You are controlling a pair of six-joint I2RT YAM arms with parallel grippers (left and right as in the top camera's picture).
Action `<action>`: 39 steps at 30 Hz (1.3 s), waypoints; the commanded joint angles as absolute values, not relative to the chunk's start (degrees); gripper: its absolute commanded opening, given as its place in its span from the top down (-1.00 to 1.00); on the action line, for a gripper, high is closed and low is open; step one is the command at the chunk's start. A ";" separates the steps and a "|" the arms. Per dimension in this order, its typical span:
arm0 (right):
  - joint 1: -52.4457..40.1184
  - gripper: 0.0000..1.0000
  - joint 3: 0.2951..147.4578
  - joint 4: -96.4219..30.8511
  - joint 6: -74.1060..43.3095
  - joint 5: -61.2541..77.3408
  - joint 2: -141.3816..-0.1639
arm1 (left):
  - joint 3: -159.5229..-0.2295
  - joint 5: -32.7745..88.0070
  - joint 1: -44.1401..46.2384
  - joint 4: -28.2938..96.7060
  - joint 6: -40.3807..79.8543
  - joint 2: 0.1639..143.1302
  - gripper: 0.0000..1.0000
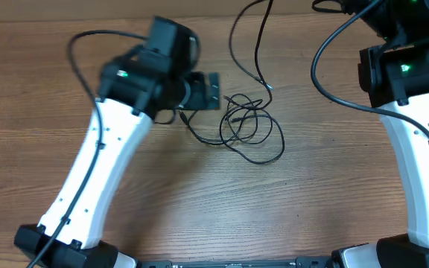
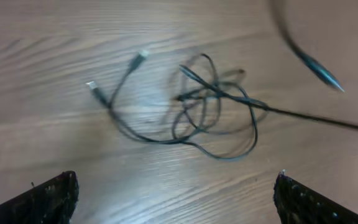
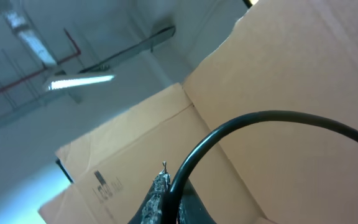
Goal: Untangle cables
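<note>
Carefully, your left gripper [image 2: 176,177] stands fully open and empty over the tangled cables [image 2: 215,93] on the wooden table [image 1: 199,208], and your right gripper [image 3: 162,186] is closed, so pinching several strands together may tighten the knot.

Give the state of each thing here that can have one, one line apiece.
cables: tangled in a loose knot, lying on the table, two silver-tipped ends free.
left gripper: jaws wide open, facing the tangle, holding nothing.
right gripper: jaws shut; whether the black cord beside them is held, cannot tell.
</note>
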State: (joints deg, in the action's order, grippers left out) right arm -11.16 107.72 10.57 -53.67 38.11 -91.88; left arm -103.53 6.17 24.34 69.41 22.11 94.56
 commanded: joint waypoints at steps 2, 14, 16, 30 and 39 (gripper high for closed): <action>-9.15 0.92 109.27 12.21 -61.63 36.03 -91.18 | -97.01 6.28 28.71 62.08 13.23 95.98 -1.00; -3.33 0.93 109.27 18.90 -74.83 32.88 -91.18 | -89.71 2.63 29.45 53.21 13.41 102.52 -1.00; -2.57 0.92 109.27 20.25 -76.58 32.47 -91.18 | -89.71 2.61 29.45 53.10 14.28 104.27 -1.00; 1.39 0.92 109.25 22.13 -74.65 17.23 -91.20 | -89.71 9.02 29.45 52.10 17.17 111.68 -0.99; 1.63 0.92 109.25 6.33 -52.90 18.09 -91.29 | -89.71 8.82 29.43 51.81 17.15 111.68 -1.00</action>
State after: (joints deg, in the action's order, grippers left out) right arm 1.48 108.05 9.47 -64.23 19.05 -91.88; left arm -89.60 7.97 29.54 52.01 16.53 111.57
